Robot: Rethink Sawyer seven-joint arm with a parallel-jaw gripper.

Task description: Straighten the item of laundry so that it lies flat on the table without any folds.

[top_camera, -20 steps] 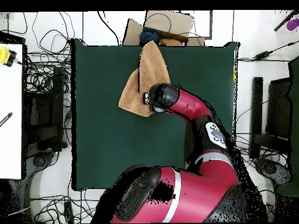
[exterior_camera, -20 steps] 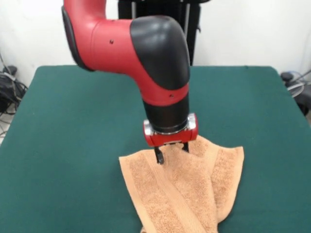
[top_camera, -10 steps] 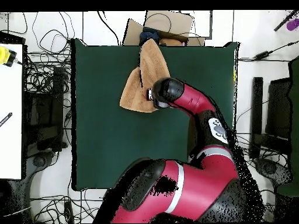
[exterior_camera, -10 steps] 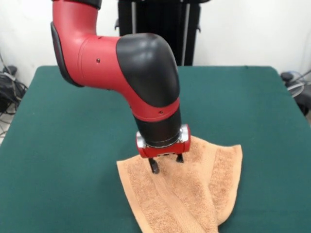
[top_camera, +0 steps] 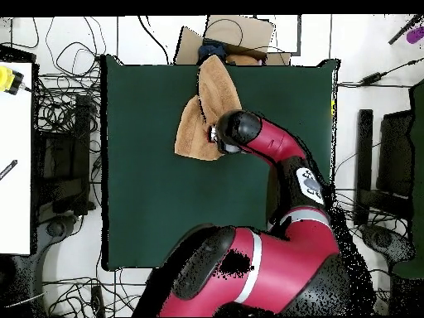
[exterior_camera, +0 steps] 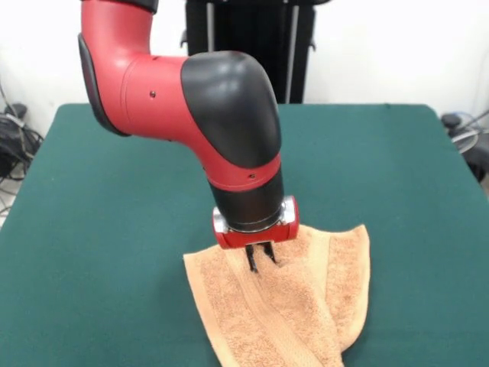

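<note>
Front view: the red-and-black arm's gripper has its fingers pinching a ridge of the folded orange-tan terry towel at lower centre of the dark green worktop. Grasping step; next, probably lift and spread the fold.

towel near end cut off by bottom edge, tags unseen

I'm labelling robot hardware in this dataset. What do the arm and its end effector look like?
The arm is thick and rounded, with glossy red shells and black joint covers, and small dark screw holes in the red. The black wrist ends in a red ring with silver ends. Below it the end effector has two thin black fingers. From overhead, a white-grey marking shows on a black arm section.
</note>
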